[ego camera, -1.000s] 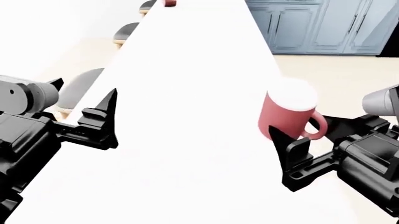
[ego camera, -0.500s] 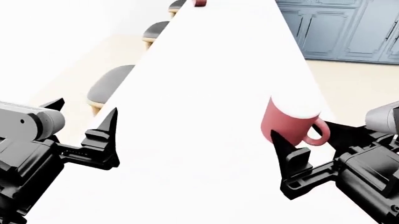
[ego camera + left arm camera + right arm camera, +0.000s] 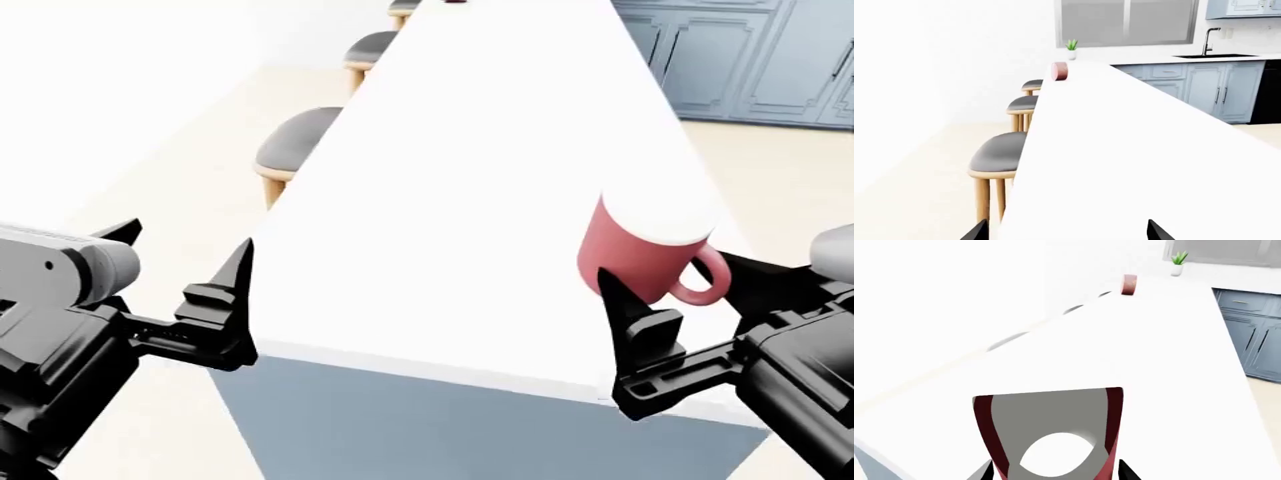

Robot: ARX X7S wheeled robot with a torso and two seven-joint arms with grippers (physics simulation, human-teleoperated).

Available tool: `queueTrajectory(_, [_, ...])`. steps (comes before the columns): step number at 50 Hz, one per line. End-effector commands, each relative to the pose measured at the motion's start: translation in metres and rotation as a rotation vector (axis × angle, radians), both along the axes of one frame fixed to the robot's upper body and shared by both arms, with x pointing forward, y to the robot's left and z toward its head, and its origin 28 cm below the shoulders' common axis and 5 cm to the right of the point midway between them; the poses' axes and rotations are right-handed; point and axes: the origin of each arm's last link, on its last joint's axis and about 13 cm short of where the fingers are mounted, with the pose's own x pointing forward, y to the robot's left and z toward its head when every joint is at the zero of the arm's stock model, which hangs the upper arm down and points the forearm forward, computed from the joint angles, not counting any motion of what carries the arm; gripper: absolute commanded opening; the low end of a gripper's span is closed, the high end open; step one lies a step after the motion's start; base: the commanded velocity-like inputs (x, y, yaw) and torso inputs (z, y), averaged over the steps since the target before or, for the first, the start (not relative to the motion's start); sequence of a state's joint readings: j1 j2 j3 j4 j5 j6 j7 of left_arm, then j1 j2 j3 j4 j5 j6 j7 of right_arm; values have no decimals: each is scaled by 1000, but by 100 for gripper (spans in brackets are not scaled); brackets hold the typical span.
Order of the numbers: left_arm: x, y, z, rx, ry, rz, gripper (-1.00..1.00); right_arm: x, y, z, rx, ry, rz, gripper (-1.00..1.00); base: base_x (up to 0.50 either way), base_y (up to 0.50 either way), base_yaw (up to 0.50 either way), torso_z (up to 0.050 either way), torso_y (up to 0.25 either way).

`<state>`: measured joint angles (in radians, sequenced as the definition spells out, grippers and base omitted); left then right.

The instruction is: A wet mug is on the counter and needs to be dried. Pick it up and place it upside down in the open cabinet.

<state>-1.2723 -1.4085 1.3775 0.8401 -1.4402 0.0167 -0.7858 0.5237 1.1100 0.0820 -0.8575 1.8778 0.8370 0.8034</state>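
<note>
The red mug [image 3: 641, 255] hangs tilted just above the near right part of the white counter [image 3: 454, 180], its handle toward my right arm. My right gripper [image 3: 671, 270] is shut on the mug, one finger on each side. In the right wrist view the mug [image 3: 1047, 430] fills the space between the two fingertips of that gripper [image 3: 1057, 472]. My left gripper [image 3: 187, 240] stands open and holds nothing, off the counter's near left corner; its tips [image 3: 1067, 232] are wide apart. The cabinets are in view at the far right.
Round grey stools [image 3: 300, 140] line the counter's left side. Blue-grey panel-door cabinets [image 3: 747, 60] stand at the far right across a beige floor. A small red object [image 3: 1059, 71] sits at the counter's far end. The counter's near end and base [image 3: 441, 430] lie just below my grippers.
The view has pulled back from the counter: its near end and blue-grey base now show. The mug kept its place in my right gripper and moved with it. The left gripper stays open.
</note>
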Motion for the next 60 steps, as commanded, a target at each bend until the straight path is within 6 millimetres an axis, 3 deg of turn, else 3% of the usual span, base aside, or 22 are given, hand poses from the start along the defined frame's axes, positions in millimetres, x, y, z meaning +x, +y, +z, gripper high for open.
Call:
queueTrajectory(1, [1, 0, -1, -4, 8, -4, 100, 0, 0, 2, -17, -29, -15, -100, 531, -145, 0, 0, 0])
queueTrajectory(14, [0, 0, -5, -15, 20, -14, 100, 0, 0, -2, -17, -25, -18, -100, 531, -146, 0, 0, 0])
queueTrajectory(24, [-3, -1, -17, -34, 25, -18, 100, 1, -1, -17, 1, -25, -60, -100, 484, -10, 166, 1, 0])
queueTrajectory(60, [-11, -2, -25, -40, 40, -12, 100, 1, 6, -25, -23, -12, -50, -100, 0, 0, 444, 0, 0])
